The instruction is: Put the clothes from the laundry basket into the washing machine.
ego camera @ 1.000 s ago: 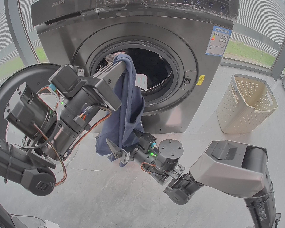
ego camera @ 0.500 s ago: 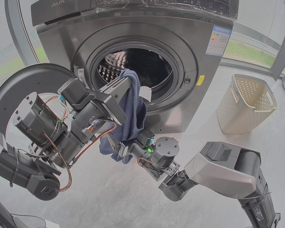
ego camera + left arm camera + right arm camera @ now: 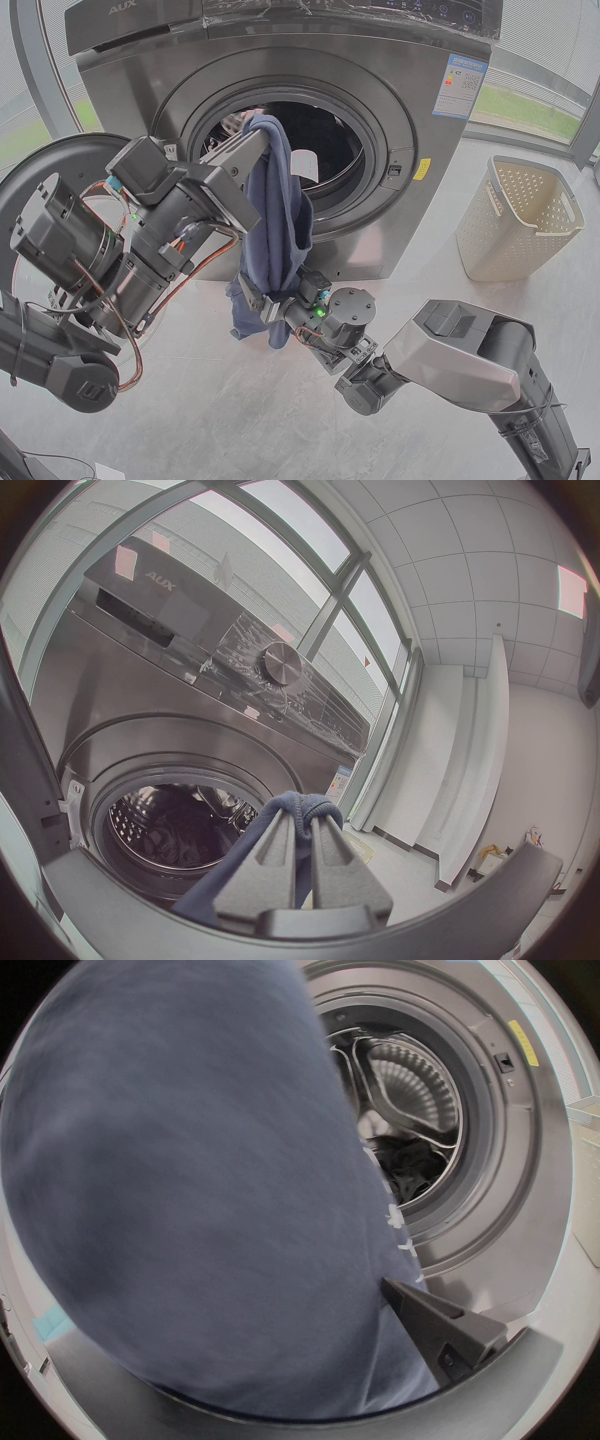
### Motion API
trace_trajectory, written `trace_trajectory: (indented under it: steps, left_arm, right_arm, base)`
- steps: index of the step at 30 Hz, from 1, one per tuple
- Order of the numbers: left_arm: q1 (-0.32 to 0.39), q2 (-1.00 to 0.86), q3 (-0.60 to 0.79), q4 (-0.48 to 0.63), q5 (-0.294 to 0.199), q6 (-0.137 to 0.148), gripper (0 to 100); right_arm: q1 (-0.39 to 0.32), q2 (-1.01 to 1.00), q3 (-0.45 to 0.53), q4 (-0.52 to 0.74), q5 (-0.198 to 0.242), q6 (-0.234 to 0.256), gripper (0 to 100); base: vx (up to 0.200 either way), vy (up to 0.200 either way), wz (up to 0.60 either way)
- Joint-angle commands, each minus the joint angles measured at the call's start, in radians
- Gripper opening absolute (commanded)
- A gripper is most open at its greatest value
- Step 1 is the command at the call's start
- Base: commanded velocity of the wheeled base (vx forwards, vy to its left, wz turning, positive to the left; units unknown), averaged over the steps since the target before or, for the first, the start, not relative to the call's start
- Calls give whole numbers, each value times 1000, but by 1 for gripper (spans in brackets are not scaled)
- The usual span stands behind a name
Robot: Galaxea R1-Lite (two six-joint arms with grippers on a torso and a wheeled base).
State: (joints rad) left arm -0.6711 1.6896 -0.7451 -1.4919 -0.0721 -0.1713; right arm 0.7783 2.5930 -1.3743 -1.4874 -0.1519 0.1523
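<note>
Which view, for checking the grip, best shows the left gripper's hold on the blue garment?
Left wrist view: the left gripper is shut on a bunched fold of the blue garment. Head view shows the hold side-on; right wrist view, the hanging cloth below.

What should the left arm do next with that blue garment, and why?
Probably hold the left gripper still in front of the washing machine, so the right gripper can close on the hanging cloth. It is shut on the top of the blue garment just before the open port, while most of the cloth hangs outside, below the opening's rim.
</note>
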Motion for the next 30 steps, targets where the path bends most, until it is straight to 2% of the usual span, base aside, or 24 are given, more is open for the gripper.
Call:
trace_trajectory:
  steps: [1, 2, 6, 13, 19, 24, 27, 30]
  left_arm:
    - [1, -16, -7, 1, 0, -1, 0]
    - [2, -16, -8, 1, 0, -1, 0]
    - [10, -18, -13, 2, 0, -1, 0]
    - [62, -19, -43, 9, 12, -4, 0]
    - [100, -14, -13, 16, 14, -2, 0]
    - [182, -1, 79, 33, -2, 4, 0]
    - [196, 22, 122, 38, -3, 7, 0]
    - [202, 59, 173, 53, -5, 22, 0]
  right_arm:
    - [-22, 21, -23, 1, -15, 9, 100]
    - [-24, 21, -22, -1, -20, 10, 0]
    - [-39, 7, 7, -2, -20, 13, 0]
    - [-90, -67, 144, -24, -18, 15, 0]
    - [-125, -162, 198, -28, -17, 13, 0]
    - [-162, -294, 274, -24, -8, 6, 0]
    - [-166, -346, 290, -16, -8, 4, 0]
    - [-169, -379, 293, -10, -9, 4, 0]
  base:
    - [0, 0, 0]
    - [0, 0, 0]
    - [0, 0, 0]
    - [0, 0, 0]
    - [0, 0, 0]
    - [0, 0, 0]
    - [0, 0, 0]
    - [0, 0, 0]
